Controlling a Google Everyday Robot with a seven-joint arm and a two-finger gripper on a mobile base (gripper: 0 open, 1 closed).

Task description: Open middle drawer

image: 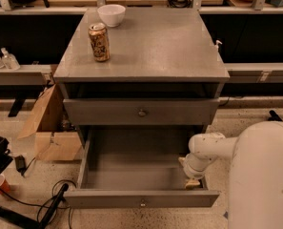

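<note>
**A:** Where is the middle drawer (131, 163) in relation to the gripper (192, 181)?

**B:** The gripper is inside it. The drawer is pulled far out of the grey cabinet (155, 51) toward 6 o'clock, and its plain grey box is open to the camera. The gripper sits low in the front right corner, just behind the front panel and close to the right wall. The white arm (208, 148) comes in over that wall from 3 o'clock.

**A:** And the small knob (142, 203)?

**B:** It is at the centre of the front panel, on the outer face. From the gripper it lies at about 8 o'clock, on the other side of the panel, so the two are apart.

**A:** Which way does the drawer run?

**B:** The front is long from 9 to 3 o'clock, and the drawer slides on the line from 12 to 6. I judge that any further pull must go straight toward 6 o'clock. Pressing from one corner could make the box twist a little.

**A:** Is the gripper apart or together?

**B:** It is apart. It is half hidden by the wrist and the panel.

**A:** What is above it?

**B:** A closed drawer (103, 111) at 12 o'clock, with its own round knob. It is not the target. I think the opening is nearly complete.
</note>
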